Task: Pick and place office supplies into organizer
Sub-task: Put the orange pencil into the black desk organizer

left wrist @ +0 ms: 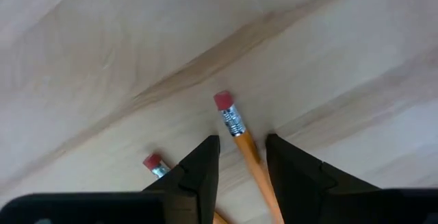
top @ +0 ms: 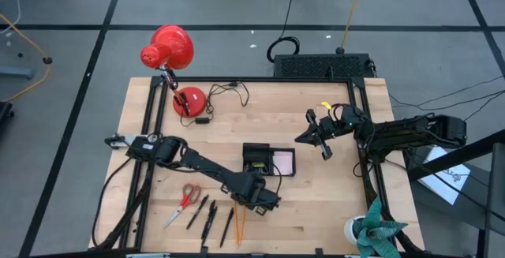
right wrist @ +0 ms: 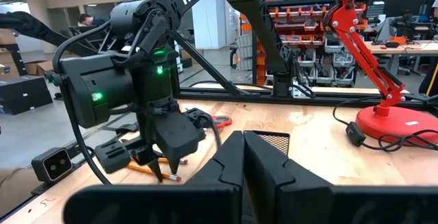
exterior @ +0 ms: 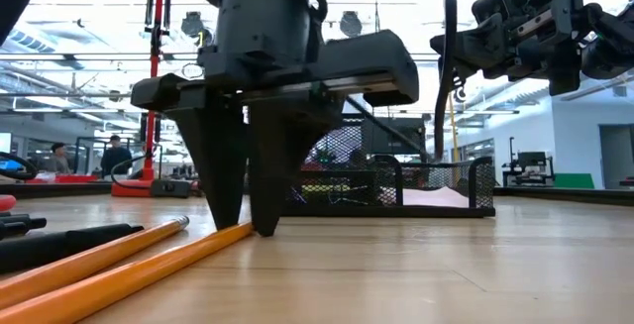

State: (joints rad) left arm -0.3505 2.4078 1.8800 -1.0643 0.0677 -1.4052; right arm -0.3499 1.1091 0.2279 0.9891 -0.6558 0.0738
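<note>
Tabletop (top: 316, 187): light wood, framed by dark rails. Organizer (top: 268, 161) sits near its middle, a pink pad in one compartment. Supplies lie in a row near the front edge: red-handled scissors (top: 185, 202), black pens (top: 203, 213), orange pencils (top: 239, 225).

Left gripper (left wrist: 242, 157) is down at the tabletop, fingers (left wrist: 200, 172) narrowly parted and straddling one pencil (left wrist: 241, 136) just behind its ferrule. Not closed on it yet. Second pencil (left wrist: 155, 164) lies just beside the outer face of one finger.

Right gripper (top: 318, 134) hangs above the tabletop beside the organizer, fingers together, idle.

Step in hand, judged: grasp the straddled pencil. Close squarely across the shaft, tips kept low; watch that the neighbouring pencil is not caught.

Pencil's long axis runs roughly front to back on the tabletop, eraser end toward the organizer, point toward the front edge.
</note>
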